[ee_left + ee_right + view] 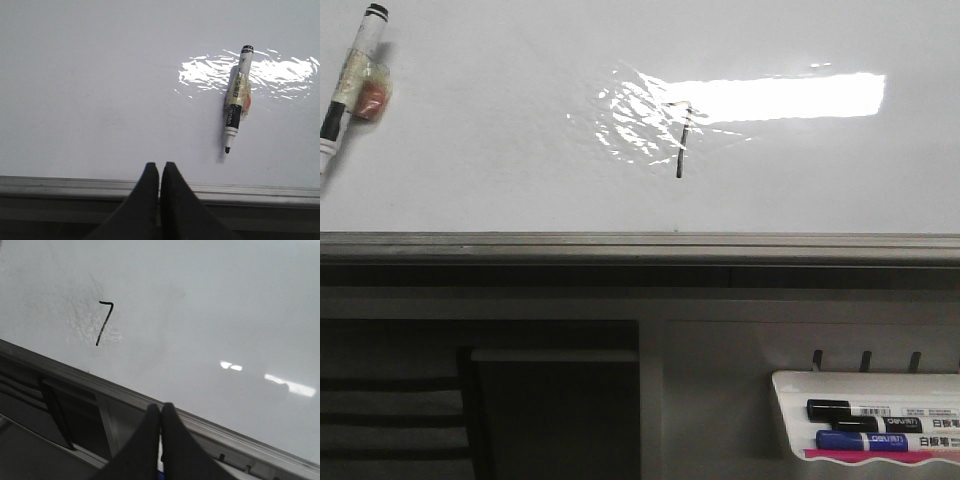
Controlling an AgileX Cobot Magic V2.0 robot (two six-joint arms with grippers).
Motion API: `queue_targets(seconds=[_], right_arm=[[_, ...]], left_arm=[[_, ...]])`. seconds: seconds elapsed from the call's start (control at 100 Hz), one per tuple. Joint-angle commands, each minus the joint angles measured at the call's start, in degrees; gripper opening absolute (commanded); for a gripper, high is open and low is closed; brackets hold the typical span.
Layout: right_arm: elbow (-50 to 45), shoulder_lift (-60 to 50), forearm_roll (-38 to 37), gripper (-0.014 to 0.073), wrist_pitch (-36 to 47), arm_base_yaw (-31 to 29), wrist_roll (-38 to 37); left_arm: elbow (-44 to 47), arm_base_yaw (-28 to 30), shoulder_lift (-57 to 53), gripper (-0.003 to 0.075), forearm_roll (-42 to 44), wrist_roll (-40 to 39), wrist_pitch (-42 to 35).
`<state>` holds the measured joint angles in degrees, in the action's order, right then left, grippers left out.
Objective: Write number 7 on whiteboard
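While the marker point(350, 75) lies uncapped at the far left of the whiteboard point(470, 150), its long axis running roughly away from the rail point(620, 243) with the tip toward it, I see my left gripper point(159, 172) clenched and empty, pulled off the board over that rail; the pen sits ahead of those jaws and off to one side, nearer this arm. Mid-board, the number 7 point(681, 140) stands finished in the glare. My right gripper point(160, 415) is likewise pressed together, holding nothing.
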<state>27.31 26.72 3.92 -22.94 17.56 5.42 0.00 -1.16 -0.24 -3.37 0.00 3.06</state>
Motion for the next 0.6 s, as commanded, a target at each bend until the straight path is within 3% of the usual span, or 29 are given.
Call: queue_targets(seconds=[0.0,0.15,0.44,0.59], right_arm=[[1.41,0.1,-0.29,-0.0071,4.19,-0.31,0.33],[-0.03,-2.14,-0.55,-0.0071,4.78,-0.78,0.33],[-14.84,-18.0,0.12,-0.0071,17.15,-16.83,0.59],[-21.94,-23.57,0.12,-0.0071,21.46,-19.69,0.59]], left_arm=[[1.95,0.07,-1.71,-0.002,0.05,-0.71,-3.93],[1.95,0.07,-1.71,-0.002,0.05,-0.71,-3.93],[1.95,0.18,-1.71,-0.002,0.05,-0.71,-3.93],[1.95,0.18,-1.71,-0.002,0.05,-0.71,-3.93]])
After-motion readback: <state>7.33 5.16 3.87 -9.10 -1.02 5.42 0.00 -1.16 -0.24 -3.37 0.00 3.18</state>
